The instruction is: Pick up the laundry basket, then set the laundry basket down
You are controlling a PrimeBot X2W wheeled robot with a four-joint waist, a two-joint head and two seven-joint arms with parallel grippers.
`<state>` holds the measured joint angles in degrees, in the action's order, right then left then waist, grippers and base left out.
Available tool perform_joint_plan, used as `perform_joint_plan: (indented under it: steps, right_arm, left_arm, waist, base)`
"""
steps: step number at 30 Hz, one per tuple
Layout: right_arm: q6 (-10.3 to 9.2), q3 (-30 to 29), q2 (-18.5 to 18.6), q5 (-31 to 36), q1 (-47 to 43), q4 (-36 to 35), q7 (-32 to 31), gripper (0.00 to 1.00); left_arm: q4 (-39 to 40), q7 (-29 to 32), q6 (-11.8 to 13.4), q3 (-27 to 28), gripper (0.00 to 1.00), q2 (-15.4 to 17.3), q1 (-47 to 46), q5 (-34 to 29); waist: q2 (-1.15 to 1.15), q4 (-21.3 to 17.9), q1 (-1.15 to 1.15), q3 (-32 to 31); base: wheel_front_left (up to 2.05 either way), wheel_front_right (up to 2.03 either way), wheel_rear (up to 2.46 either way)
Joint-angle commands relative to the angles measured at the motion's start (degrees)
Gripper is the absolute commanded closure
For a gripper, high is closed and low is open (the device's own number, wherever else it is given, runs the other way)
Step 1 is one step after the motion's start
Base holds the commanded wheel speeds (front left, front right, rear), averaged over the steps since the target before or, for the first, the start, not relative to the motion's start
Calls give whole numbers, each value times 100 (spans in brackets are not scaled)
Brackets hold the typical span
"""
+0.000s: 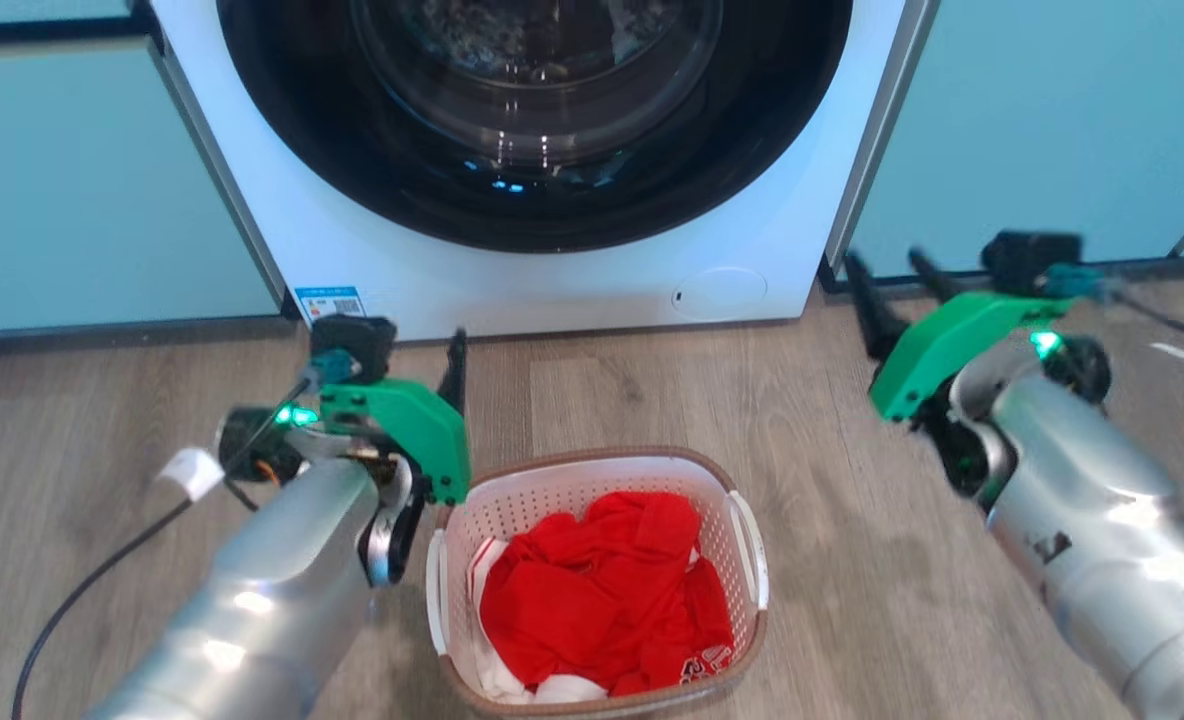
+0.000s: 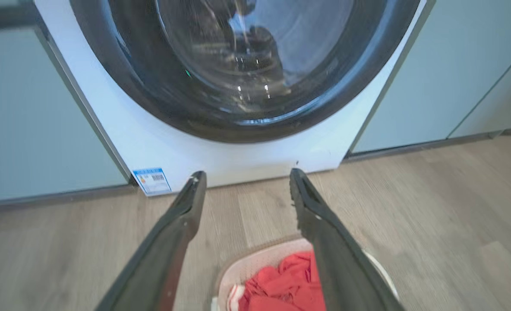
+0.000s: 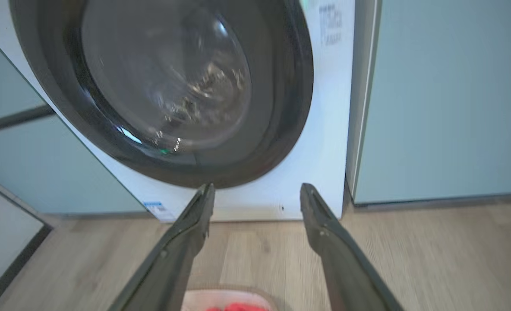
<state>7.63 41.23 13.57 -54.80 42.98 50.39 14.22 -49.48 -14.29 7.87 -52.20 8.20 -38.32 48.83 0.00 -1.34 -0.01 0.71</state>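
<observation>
White laundry basket upright, mouth up, handles left and right.

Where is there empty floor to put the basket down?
Bare floor runs between the washer and the basket. A wider patch lies between the basket and the right arm. It is crowded at the basket's left side, where the left tool hangs close to the rim.
</observation>
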Motion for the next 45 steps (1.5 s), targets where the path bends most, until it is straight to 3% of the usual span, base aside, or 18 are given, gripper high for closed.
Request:
perform_joint_plan:
  steps: [1,4,8,13,18,25,45]
  right_arm:
    - [-14,-142,-3,217,-202,-249,76,0]
    - [-14,-1233,-85,1294,-783,-1076,76,0]
    - [-14,-2350,-454,2392,-1592,-2221,77,0]
    - [-14,-2911,-775,3233,-2417,-3443,77,0]
    - [-14,-3135,-883,3774,-3021,-4249,77,0]
    - [-14,-3228,-988,3997,-3711,-4417,77,0]
    - [-14,-3317,-1068,3967,-3972,-4377,77,0]
  left_arm:
    - [236,-69,96,285,0,206,19,-216]
    - [1275,-70,428,1040,0,374,559,-1204]
    - [2473,-70,578,2107,0,318,1345,-2071]
    - [3669,-70,439,3292,0,-26,2248,-2880]
    - [4439,-71,236,4059,0,-370,3013,-3463]
    - [4324,-71,-180,4213,0,-520,3540,-3725]
    - [4589,-71,-311,4185,0,-532,3751,-3574]
  waist:
    - [0,17,1,-51]
    - [0,36,1,-126]
    - [0,73,1,-193]
    - [0,104,1,-246]
    - [0,99,1,-258]
    - [0,131,1,-290]
    - [0,114,1,-325]
  base:
    - [0,0,0]
    - [0,0,0]
    - [0,0,0]
    - [0,0,0]
    - [0,0,0]
    - [0,0,0]
    - [0,0,0]
